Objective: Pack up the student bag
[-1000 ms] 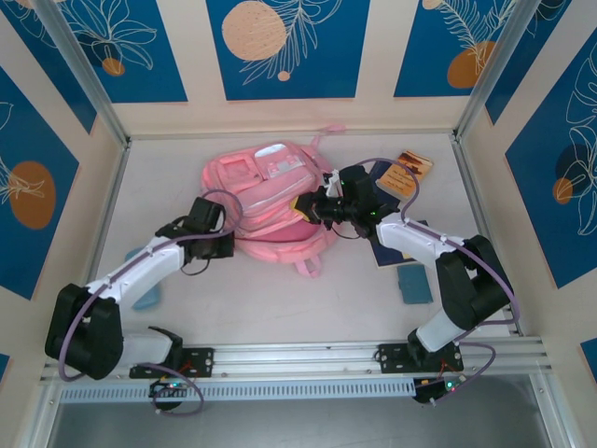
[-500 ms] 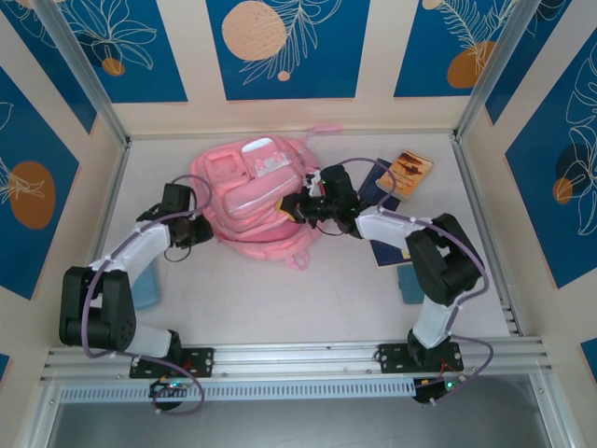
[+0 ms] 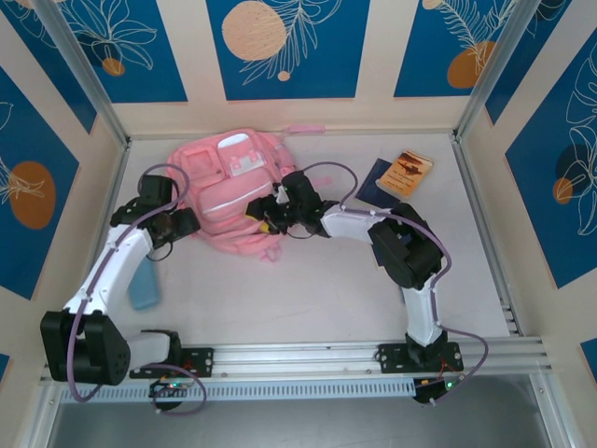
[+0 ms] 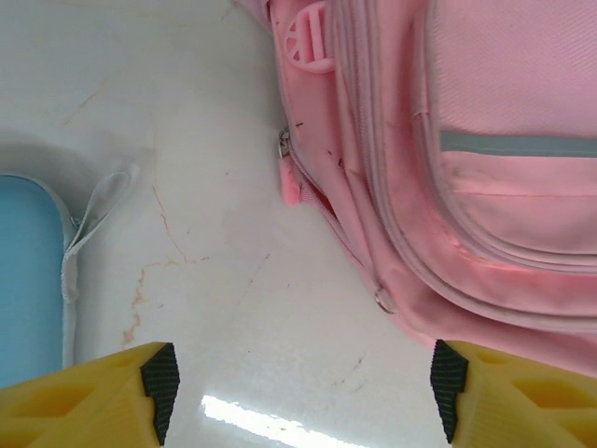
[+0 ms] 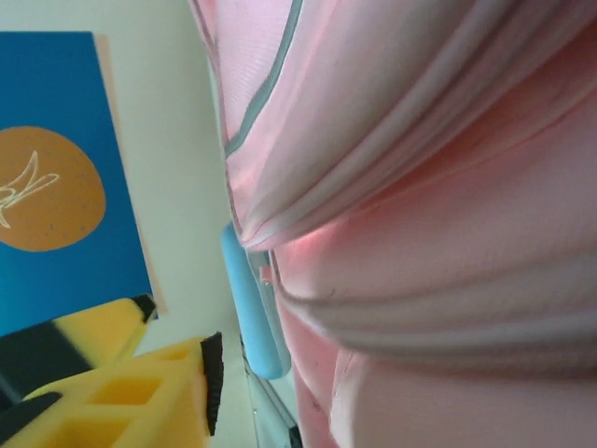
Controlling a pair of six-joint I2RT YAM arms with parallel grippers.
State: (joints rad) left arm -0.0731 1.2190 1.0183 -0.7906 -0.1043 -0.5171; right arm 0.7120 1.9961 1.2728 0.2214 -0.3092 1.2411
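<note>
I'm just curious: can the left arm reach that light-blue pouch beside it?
Probably yes: the left gripper is open just beside the light-blue pouch, with only bare table between them.

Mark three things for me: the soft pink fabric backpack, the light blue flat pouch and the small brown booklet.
soft pink fabric backpack point(image 3: 229, 194), top external view, its front panel.
light blue flat pouch point(image 3: 146, 287), top external view, middle of its bare part.
small brown booklet point(image 3: 411, 174), top external view, centre of its cover.
</note>
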